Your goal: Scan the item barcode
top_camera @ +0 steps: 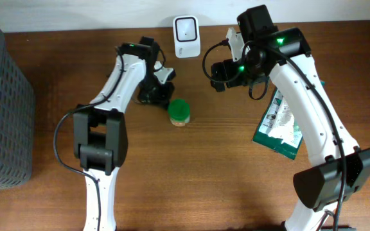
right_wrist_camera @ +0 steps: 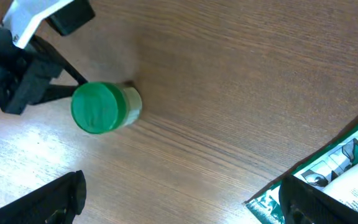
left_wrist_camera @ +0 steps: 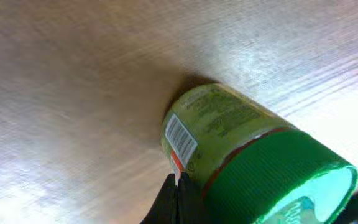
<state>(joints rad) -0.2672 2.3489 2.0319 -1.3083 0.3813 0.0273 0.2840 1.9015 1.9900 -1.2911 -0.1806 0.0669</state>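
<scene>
A grey basket [top_camera: 2, 109] sits unused at the far left. The left gripper [left_wrist_camera: 176, 198] is pinched shut on nothing, its tips just beside the green-lidded jar [top_camera: 179, 111], probably to nudge it round. The jar appears to stand upright at mid-table, short of the white scanner [top_camera: 187, 28]. Its barcode [left_wrist_camera: 180, 139] shows; the label text is too small to read. The right gripper [right_wrist_camera: 182, 199] hangs wide apart high over the table, behind and to the right of the jar, seemingly ready to grasp. A green packet [top_camera: 280, 125] lies to the right, its print illegible.

On the green-lidded jar [left_wrist_camera: 229, 134], a black-and-white barcode [left_wrist_camera: 180, 138] stands on the yellow-green label [left_wrist_camera: 219, 118], next to blocks of fine print too blurred to read. The green packet [right_wrist_camera: 337, 177] has white printed panels, also illegible. No word, brand or number can be read.
</scene>
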